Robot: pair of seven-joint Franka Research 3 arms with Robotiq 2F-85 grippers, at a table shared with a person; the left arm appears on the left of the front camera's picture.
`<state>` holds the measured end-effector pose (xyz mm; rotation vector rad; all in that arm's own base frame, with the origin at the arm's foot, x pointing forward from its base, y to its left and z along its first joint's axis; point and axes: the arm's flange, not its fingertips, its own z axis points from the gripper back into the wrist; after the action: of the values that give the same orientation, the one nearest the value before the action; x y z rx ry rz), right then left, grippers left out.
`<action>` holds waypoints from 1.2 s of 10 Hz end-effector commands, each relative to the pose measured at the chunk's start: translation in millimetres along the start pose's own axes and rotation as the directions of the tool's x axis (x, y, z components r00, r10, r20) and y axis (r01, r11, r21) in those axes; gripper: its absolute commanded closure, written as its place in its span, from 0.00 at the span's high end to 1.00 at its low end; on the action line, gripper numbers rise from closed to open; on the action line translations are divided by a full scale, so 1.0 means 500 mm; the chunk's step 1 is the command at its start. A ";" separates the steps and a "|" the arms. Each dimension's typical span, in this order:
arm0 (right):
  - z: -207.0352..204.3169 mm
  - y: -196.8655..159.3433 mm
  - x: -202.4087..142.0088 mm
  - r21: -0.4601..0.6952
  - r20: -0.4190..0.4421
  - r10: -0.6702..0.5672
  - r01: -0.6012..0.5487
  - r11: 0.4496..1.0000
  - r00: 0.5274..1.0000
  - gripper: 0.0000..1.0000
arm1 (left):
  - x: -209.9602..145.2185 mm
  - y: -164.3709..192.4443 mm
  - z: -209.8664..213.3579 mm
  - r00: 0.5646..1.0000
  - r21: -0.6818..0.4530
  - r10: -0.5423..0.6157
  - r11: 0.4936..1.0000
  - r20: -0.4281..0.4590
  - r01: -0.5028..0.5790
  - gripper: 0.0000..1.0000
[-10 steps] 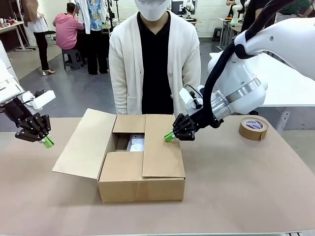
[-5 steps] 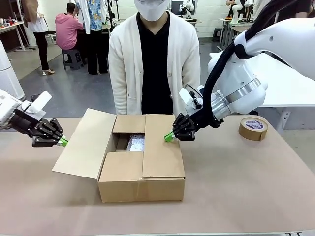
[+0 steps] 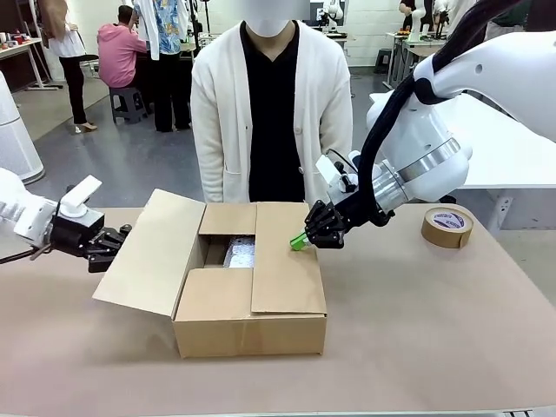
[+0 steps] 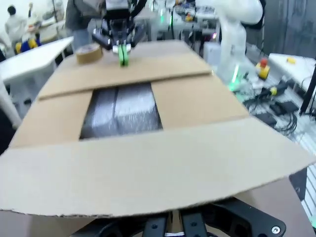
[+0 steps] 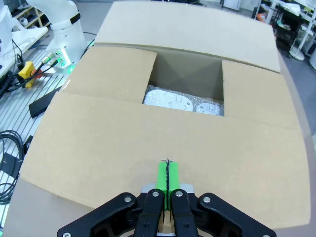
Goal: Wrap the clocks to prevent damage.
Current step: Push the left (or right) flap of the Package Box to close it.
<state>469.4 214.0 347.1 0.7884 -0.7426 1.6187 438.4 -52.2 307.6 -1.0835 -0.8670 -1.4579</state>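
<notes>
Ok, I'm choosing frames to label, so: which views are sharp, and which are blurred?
Front view: sharp, evenly lit, only a soft shadow at the base of the cardboard box. Left wrist view: blurred throughout, box flap and bubble-wrapped bundle smeared. Right wrist view: crisp, that bundle's bubbles distinct.

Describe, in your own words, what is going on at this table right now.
A cardboard box sits mid-table, with a bubble-wrapped bundle visible through the gap in its top. The right end effector, shut, rests its tips on the folded-down right flap. The left end effector, also shut, is at the outer side of the left flap, which leans outward. A person stands at the far side, and a tape roll lies to the right.
</notes>
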 end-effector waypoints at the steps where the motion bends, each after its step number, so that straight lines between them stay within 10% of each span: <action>1: -0.003 0.001 -0.010 -0.002 -0.007 0.000 0.000 1.000 1.000 0.01 | 0.002 0.008 -0.005 0.993 0.015 -0.042 0.999 0.112 0.041 0.01; 12: -0.003 0.001 -0.010 -0.002 -0.007 0.000 0.000 1.000 1.000 0.01 | 0.054 0.093 -0.188 0.997 0.003 -0.071 0.997 -0.023 0.071 0.01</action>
<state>469.4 214.0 347.1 0.7885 -0.7426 1.6188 458.9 -148.3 307.7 -1.0927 -0.8927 -1.5381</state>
